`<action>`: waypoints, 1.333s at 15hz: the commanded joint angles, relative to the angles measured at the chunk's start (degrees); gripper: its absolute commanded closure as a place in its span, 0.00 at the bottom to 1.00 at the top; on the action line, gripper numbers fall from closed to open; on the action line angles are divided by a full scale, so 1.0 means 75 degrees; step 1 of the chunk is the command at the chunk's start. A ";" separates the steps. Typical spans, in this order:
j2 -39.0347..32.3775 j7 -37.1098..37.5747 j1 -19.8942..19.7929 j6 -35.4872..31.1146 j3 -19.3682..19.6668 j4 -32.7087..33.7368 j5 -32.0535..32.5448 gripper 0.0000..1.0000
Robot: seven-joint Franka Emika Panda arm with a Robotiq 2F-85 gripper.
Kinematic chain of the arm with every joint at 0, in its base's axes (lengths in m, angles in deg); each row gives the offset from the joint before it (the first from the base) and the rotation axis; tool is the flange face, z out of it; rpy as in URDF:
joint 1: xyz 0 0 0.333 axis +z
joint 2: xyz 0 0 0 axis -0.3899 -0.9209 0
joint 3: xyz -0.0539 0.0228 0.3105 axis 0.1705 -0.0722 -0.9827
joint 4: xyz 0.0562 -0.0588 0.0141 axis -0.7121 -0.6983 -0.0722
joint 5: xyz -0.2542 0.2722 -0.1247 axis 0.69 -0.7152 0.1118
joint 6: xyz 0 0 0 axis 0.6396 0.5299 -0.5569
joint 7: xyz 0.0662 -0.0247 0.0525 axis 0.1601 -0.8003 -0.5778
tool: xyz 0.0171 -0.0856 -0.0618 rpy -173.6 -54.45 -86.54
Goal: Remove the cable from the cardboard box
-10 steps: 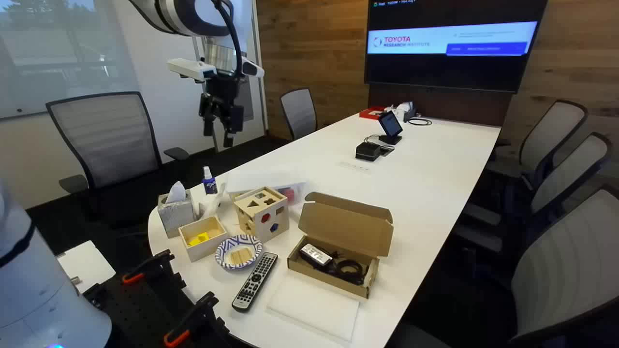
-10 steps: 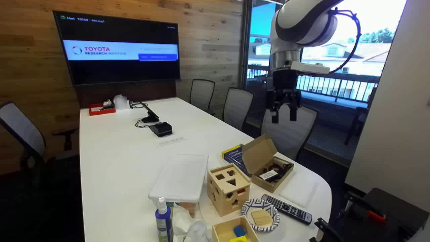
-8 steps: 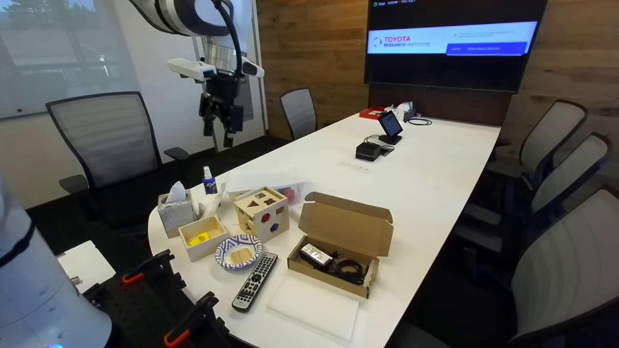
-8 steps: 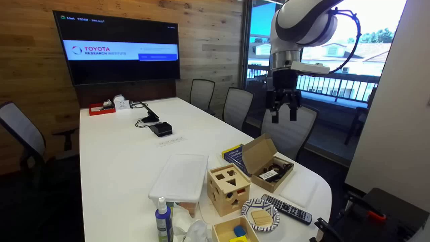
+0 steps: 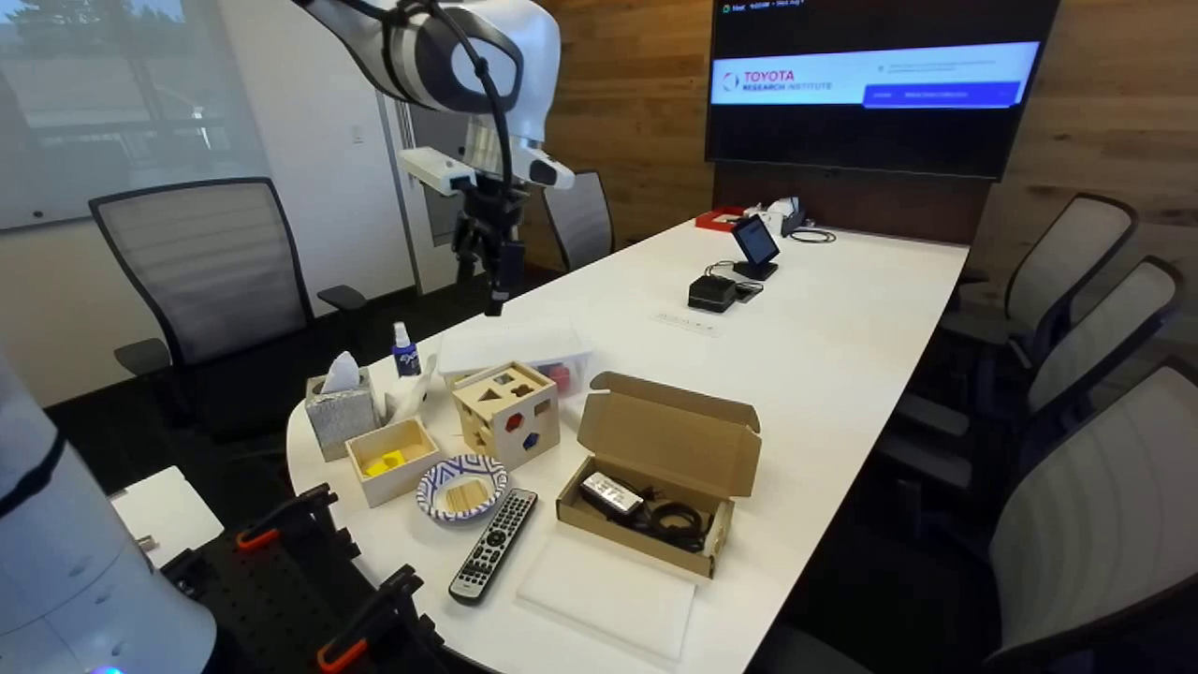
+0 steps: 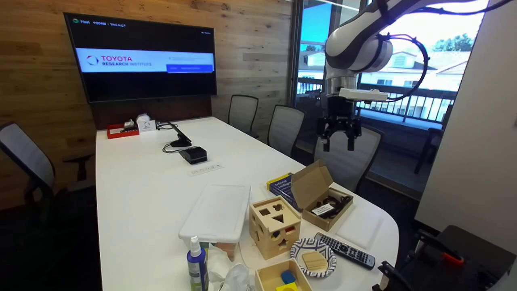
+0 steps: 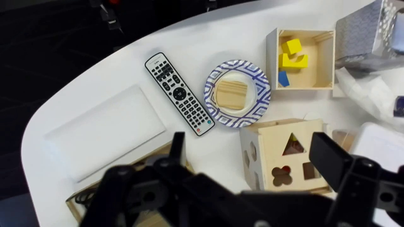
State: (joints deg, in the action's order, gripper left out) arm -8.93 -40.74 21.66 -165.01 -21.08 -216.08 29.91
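The cable (image 5: 676, 526) is a black coiled cord with a white-labelled adapter, lying inside the open cardboard box (image 5: 669, 438). In an exterior view the cable (image 6: 332, 202) also shows in the box (image 6: 309, 184), whose flap lid stands up. In the wrist view the box (image 7: 72, 208) is at the lower left, partly hidden by the left finger, with a bit of the cable (image 7: 83, 198) showing. My gripper (image 5: 479, 288) is open and empty, high above the table. It also shows in an exterior view (image 6: 338, 146) and in the wrist view (image 7: 248, 138), over the wooden cube's side.
A wooden shape cube (image 7: 290, 157), patterned bowl (image 7: 237, 94), remote (image 7: 180, 94) and small wooden tray (image 7: 315, 63) stand near the box. A white flat pad (image 5: 608, 594), lidded plastic bin (image 6: 218, 212), spray bottle (image 6: 196, 266) and book (image 6: 282, 188) are also on the table.
My gripper has moved lower, shifting right in an exterior view and slightly left in an exterior view. It stays open. The box and cable have not moved.
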 commanded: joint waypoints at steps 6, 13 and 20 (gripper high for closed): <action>-0.2930 0.0419 -0.0583 -0.1758 0.0325 0.1302 -0.1690 0.00; -0.3835 0.2404 -0.0475 -0.3080 0.0488 0.0944 -0.2236 0.00; -0.4688 0.4267 -0.0454 -0.3766 0.0707 0.1044 -0.2550 0.00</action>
State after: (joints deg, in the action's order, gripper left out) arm -41.94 -12.98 17.53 -190.15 -16.49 -208.54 12.84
